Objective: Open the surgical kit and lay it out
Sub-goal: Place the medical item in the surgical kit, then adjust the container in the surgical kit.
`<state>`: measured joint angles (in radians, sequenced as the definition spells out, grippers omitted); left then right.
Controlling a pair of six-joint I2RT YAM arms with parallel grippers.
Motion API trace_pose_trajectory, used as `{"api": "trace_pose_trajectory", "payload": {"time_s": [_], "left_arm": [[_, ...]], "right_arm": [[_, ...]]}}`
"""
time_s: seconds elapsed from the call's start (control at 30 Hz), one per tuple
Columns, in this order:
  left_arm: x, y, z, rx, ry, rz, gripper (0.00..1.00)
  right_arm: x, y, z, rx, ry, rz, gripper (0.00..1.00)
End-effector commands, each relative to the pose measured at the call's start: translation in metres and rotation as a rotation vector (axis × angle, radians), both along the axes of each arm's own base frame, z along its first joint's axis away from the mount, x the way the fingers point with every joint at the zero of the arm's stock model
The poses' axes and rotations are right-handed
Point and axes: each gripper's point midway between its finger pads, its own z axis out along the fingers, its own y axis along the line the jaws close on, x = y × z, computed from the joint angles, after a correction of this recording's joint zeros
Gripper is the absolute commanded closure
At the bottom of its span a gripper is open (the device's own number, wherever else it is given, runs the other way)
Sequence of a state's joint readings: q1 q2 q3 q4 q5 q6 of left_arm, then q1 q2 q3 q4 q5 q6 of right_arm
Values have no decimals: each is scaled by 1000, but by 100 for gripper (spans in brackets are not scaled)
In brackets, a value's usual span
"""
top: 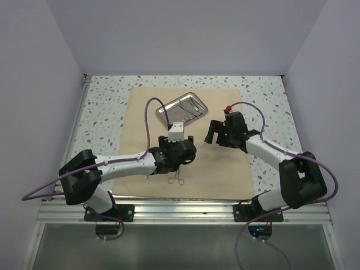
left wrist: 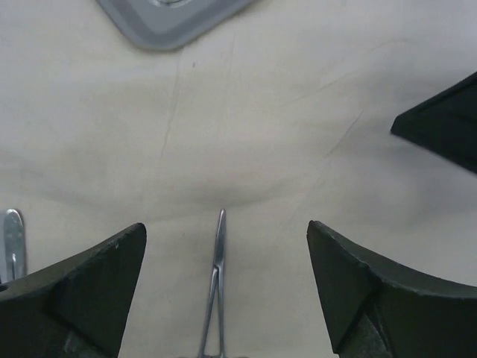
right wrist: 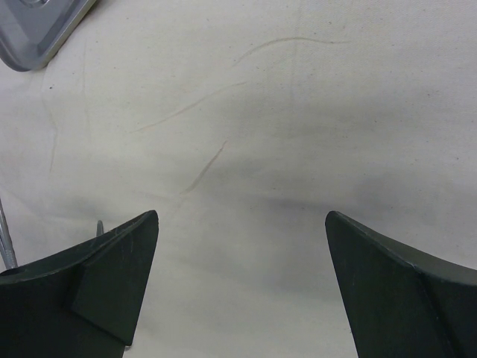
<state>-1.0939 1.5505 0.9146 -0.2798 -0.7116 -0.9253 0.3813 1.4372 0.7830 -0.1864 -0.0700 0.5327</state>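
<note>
The beige cloth wrap [top: 219,169] lies spread flat on the table. The shiny steel tray [top: 181,108] sits on its far part; one corner shows in the left wrist view [left wrist: 168,22] and in the right wrist view [right wrist: 33,30]. A thin silver scissor-like instrument [top: 176,179] lies on the cloth, its tip between my left fingers [left wrist: 218,276]. My left gripper [top: 180,151] [left wrist: 226,227] is open just above it, not touching. A second instrument [left wrist: 13,250] shows at the left edge. My right gripper [top: 216,134] [right wrist: 242,216] is open and empty over bare cloth.
The speckled tabletop [top: 107,107] borders the cloth on both sides. White walls close in the back and sides. One black finger of my right gripper [left wrist: 443,123] shows at the right of the left wrist view, close by. A metal rail [top: 180,209] runs along the near edge.
</note>
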Motion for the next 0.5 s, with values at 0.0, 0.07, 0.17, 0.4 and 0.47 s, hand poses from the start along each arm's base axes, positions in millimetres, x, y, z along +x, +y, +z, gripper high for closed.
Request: {"api": "trace_pose_trajectory", "payload": {"time_s": [0.0, 0.07, 0.17, 0.4, 0.47], "left_arm": [[53, 28, 72, 35, -194, 110, 9], [77, 31, 80, -25, -209, 105, 17], [124, 47, 80, -51, -229, 117, 33], [221, 64, 68, 1, -221, 188, 81], [234, 69, 39, 45, -157, 205, 84]], "right_arm": [[5, 5, 12, 27, -49, 11, 2], [5, 6, 12, 29, -44, 13, 2], [5, 9, 10, 43, -38, 17, 2], [4, 11, 5, 46, -19, 27, 2], [4, 9, 7, 39, -24, 23, 1]]}}
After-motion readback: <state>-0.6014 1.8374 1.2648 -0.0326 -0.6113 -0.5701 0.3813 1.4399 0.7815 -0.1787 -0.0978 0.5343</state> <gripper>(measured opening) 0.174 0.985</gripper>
